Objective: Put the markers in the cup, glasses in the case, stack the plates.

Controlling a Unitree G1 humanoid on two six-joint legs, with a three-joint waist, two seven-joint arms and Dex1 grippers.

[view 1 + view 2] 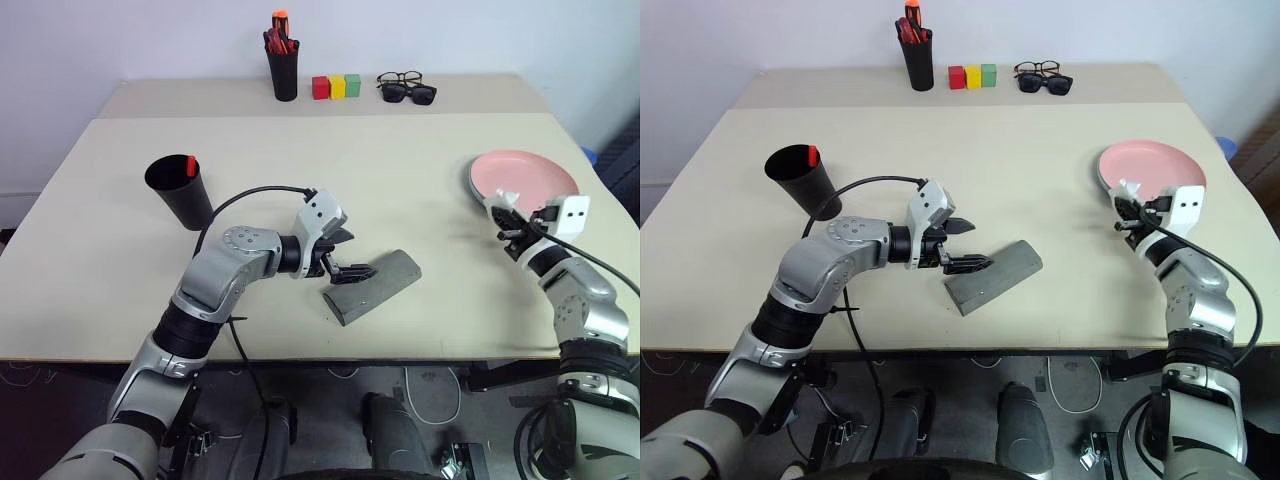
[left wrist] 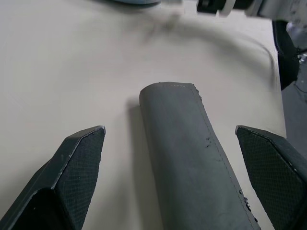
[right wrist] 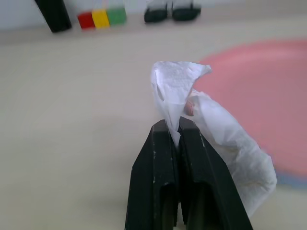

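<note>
On your surface (image 1: 420, 190) you have one pink plate (image 1: 525, 178) over a blue one, one grey case (image 1: 372, 287) (lid down), one black cup (image 1: 180, 190) holding one red-capped marker (image 1: 190, 165). Left claw (image 1: 350, 255) gapes over the case; right claw (image 3: 175, 132) pinches one white tissue (image 3: 211, 139).

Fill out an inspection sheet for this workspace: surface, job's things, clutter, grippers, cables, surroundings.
Surface: beige table, a second table butted behind it.
Job's things: grey case lies shut at the middle; black cup holds a red-capped marker; pink plate sits stacked on a blue one; wire glasses at the back.
Clutter: pen holder, three coloured blocks, sunglasses, crumpled white tissue.
Grippers: left gripper open, jaws astride the case; right gripper shut on the tissue by the plate.
Cables: black cable loops over the left arm.
Surroundings: white wall; floor cables under the table.
</note>
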